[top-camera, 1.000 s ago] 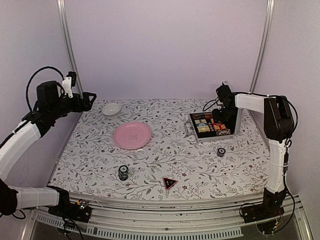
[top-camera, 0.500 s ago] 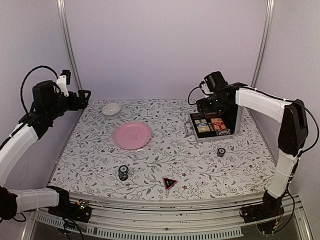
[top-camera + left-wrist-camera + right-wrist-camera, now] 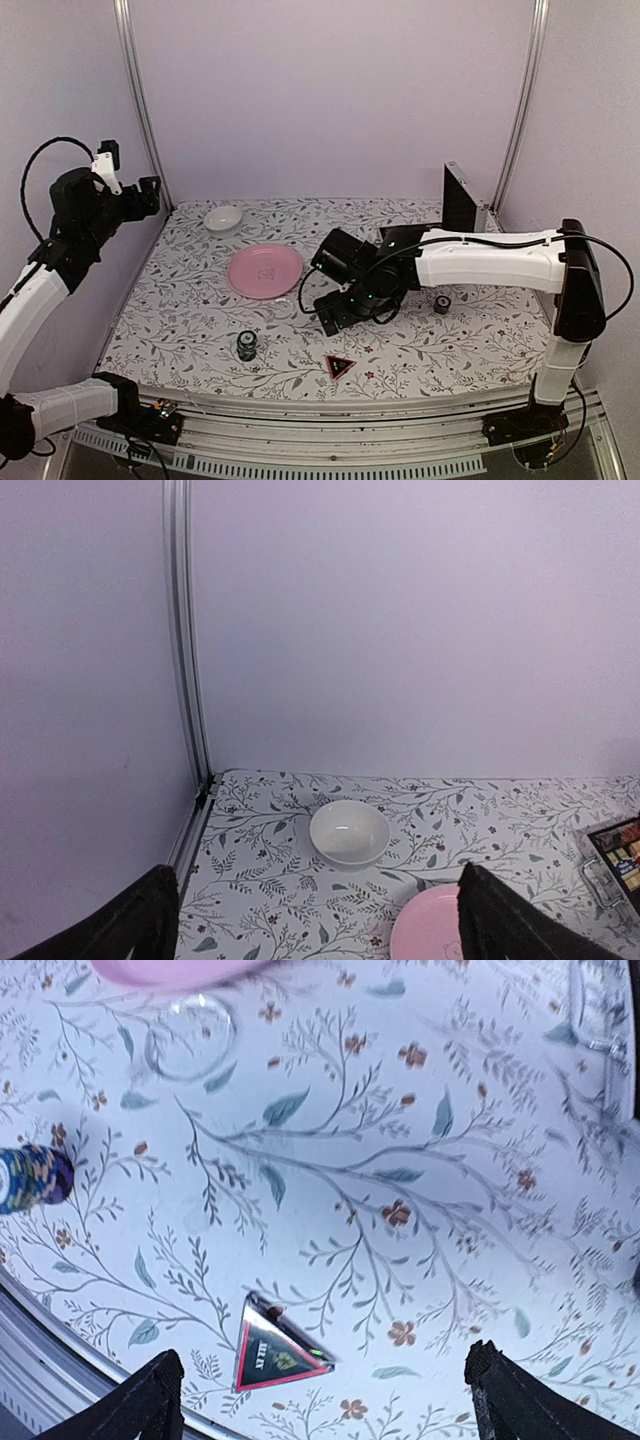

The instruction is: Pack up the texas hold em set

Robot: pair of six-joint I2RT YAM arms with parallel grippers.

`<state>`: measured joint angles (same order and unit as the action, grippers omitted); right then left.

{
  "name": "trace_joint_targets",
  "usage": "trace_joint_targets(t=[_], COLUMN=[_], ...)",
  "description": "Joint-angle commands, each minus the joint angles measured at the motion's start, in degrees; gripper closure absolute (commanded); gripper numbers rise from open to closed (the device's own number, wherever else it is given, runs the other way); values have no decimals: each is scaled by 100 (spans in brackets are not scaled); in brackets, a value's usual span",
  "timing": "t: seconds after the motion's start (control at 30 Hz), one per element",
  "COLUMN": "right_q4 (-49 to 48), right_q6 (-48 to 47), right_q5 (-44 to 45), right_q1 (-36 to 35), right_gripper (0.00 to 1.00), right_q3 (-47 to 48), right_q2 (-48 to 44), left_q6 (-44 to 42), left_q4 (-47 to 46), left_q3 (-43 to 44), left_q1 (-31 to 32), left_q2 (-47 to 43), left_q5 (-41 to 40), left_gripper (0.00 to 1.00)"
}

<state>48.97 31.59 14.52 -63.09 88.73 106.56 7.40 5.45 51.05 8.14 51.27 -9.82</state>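
Observation:
The silver case stands open at the back right. Its upright lid (image 3: 460, 198) shows, and my right arm hides most of the base. One corner of the case (image 3: 620, 848) holds card decks. One chip stack (image 3: 246, 345) sits front left, also seen as the chip stack (image 3: 30, 1177). Another chip stack (image 3: 441, 304) lies beside the right arm. The black triangular marker (image 3: 339, 366) lies near the front edge. My right gripper (image 3: 335, 314) hovers open just behind it, with the marker (image 3: 275, 1357) on the table below its spread fingers (image 3: 150, 1400). My left gripper (image 3: 150, 194) is raised at the far left, open and empty.
A pink plate (image 3: 265, 270) lies left of centre, and a small white bowl (image 3: 223, 217) sits at the back left, the same bowl (image 3: 349, 831) seen from the left wrist. Metal frame posts (image 3: 137, 100) rise at both back corners. The table's front edge is close to the marker.
My right arm has swung from the case down and left to the table's front middle, its jaws opening wider. The left arm has drawn back and up to the left.

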Motion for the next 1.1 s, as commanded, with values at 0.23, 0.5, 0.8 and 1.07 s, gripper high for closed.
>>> trace_joint_targets(t=[0.23, 0.5, 0.8, 1.07], right_q4=[-461, -386, -315, -248], right_q6=[2026, 1971, 2018, 1985], right_q5=[-1078, -893, -646, -501], right_q1=[-690, -731, -731, -722], right_gripper=[1, 2, 6, 17], right_q3=[-664, -533, -484, -440], right_q2=[547, 979, 1156, 1255], left_q6=[29, 16, 12, 7], left_q4=[-150, -166, -204, -219], left_q3=[-84, -104, -127, -130], left_q1=[62, 69, 75, 82], left_q2=[-86, -86, -129, -165], left_q5=[104, 127, 218, 269], left_gripper=[3, 3, 3, 3])
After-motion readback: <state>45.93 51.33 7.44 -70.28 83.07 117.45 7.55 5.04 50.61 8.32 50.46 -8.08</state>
